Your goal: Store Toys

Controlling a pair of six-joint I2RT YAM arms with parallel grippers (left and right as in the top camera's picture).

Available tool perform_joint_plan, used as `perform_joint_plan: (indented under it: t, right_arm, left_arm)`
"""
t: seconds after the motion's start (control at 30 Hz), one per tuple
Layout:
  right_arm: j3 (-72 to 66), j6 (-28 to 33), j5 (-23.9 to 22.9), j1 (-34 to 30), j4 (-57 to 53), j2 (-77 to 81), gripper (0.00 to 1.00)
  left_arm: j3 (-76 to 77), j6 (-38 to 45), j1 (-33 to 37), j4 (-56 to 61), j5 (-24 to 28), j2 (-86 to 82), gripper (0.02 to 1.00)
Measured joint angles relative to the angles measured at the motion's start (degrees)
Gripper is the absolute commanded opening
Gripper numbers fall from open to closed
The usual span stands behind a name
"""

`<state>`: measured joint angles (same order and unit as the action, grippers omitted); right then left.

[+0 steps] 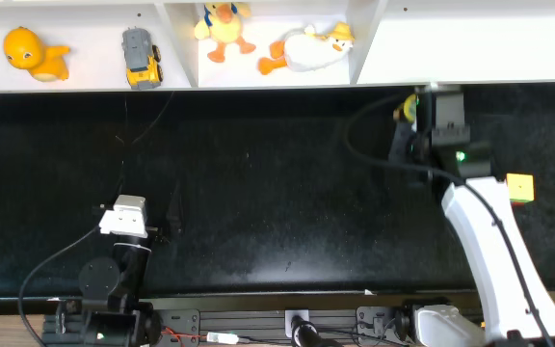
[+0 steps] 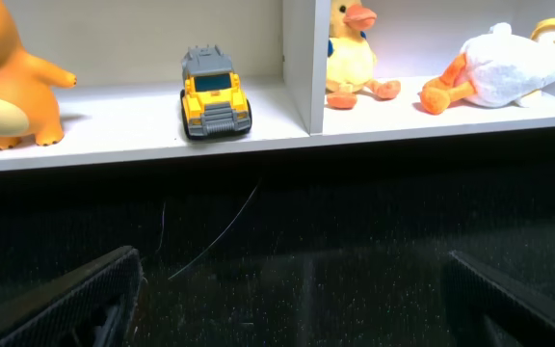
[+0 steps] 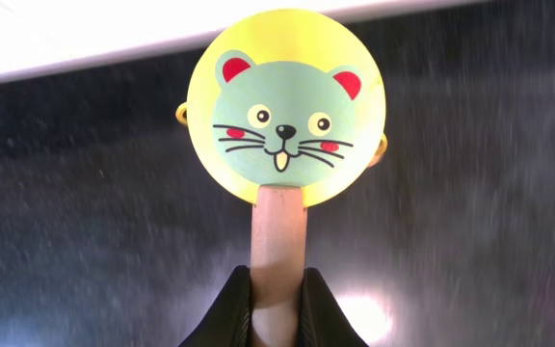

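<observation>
Between the closed fingers of the right gripper (image 3: 277, 301) sat the wooden handle of the mouse-face rattle (image 3: 285, 111), its yellow disc near the white shelf (image 3: 66, 39) edge, the arm stretched far across the black mat (image 1: 287, 193). Well apart, the left gripper (image 2: 292, 299) hung open near its base, facing the yellow truck (image 2: 215, 93) and a plush duck (image 2: 353, 53) on the shelf

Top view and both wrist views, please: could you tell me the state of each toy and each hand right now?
orange dinosaur: upright on the shelf, left compartment.
yellow truck: on its wheels, same compartment.
yellow plush duck: sitting upright, middle compartment.
white plush duck: on its side, middle compartment.
mouse-face rattle: held by its wooden handle.
cube: on the table.
left hand: open, empty.
right hand: shut on the mouse-face rattle.
</observation>
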<state>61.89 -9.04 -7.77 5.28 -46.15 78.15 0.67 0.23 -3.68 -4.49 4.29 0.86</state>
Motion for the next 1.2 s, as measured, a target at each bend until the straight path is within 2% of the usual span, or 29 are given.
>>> perform_joint_plan:
  t: [0.13, 0.33, 0.63, 0.9, 0.97, 1.07, 1.2]
  right_arm:
    - [5.2, 4.9, 0.0, 0.0, 0.2, 6.4, 0.102]
    - [13.9, 8.6, -0.2, 0.0, 1.6, 17.0, 0.110]
    - [25.8, 10.1, -0.2, 0.0, 3.7, 27.5, 0.128]
    - [28.2, 10.3, 0.0, -0.3, 6.4, 32.2, 0.159]
    - [28.2, 10.3, 0.1, -0.4, 6.6, 32.8, 0.215]
    - [28.2, 10.1, 0.1, -0.7, 6.6, 33.3, 0.402]
    - [28.5, 10.3, 0.0, -0.7, 5.4, 33.2, 0.500]
  left_arm:
    - [0.0, 0.0, 0.0, 0.0, 0.0, 0.0, 0.996]
    - [0.0, 0.0, 0.0, 0.0, 0.0, 0.0, 0.998]
    - [0.0, 0.0, 0.0, 0.0, 0.0, 0.0, 0.998]
    - [0.0, 0.0, 0.0, 0.0, 0.0, 0.0, 0.998]
    - [0.0, 0.0, 0.0, 0.0, 0.0, 0.0, 0.998]
    - [0.0, 0.0, 0.0, 0.0, 0.0, 0.0, 0.998]
    - [0.0, 0.0, 0.0, 0.0, 0.0, 0.0, 0.998]
